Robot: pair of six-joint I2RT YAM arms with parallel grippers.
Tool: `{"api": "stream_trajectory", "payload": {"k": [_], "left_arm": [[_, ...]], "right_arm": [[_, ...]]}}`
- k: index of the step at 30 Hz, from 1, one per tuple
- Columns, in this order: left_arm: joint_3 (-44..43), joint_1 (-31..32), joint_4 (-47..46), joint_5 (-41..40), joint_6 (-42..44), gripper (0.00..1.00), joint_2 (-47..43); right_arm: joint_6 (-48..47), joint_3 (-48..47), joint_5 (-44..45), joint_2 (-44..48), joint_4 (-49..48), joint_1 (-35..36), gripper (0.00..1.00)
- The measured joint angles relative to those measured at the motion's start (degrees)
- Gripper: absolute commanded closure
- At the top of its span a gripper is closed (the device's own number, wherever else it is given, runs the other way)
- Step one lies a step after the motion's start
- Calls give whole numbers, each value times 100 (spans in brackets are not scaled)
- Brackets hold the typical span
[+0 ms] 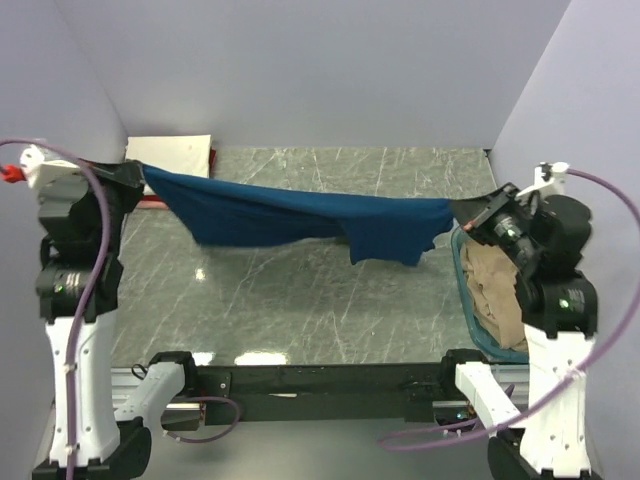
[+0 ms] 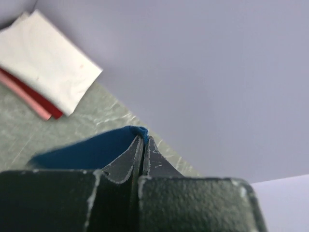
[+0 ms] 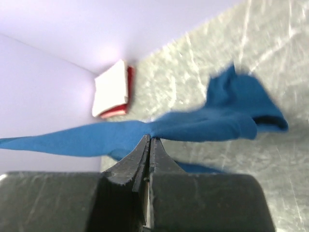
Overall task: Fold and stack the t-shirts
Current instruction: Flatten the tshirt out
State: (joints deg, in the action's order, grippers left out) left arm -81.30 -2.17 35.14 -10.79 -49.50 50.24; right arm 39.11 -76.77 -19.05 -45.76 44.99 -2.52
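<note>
one t-shirt [image 1: 290, 215] is hanging stretched above the surface [image 1: 300, 310], spanning between the jaws of the left gripper [image 1: 143, 172] and the right gripper [image 1: 456, 209]. a folded stack [image 1: 172, 155] is lying at the far left corner. a tub [image 1: 466, 300] is sitting at the right edge, holding a crumpled shirt [image 1: 495, 290].

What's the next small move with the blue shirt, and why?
Probably lower the left tool and right tool together, laying the shirt flat on the table: each is shut on one end, and it hangs stretched between them, unfolded.
</note>
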Motion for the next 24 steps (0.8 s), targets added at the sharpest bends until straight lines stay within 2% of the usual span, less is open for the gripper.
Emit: {"api": "stream_trajectory", "payload": {"k": [7,14,20,24], "left_arm": [[-1023,0,551,61,61,100,-116],[-1261,-2,549,136,55,100,205],[-1327,-13,-2,339,52,100,1276],[-1856,-203,-444,660,28,100,2531]], "right_arm": [[-13,-1244,111,175,573,-2,100],[-9,-1668,144,-168,595,-2,100],[103,-1652,131,-1130,87,-37,100],[332,-1891,-15,-2035,-492,-118,100]]}}
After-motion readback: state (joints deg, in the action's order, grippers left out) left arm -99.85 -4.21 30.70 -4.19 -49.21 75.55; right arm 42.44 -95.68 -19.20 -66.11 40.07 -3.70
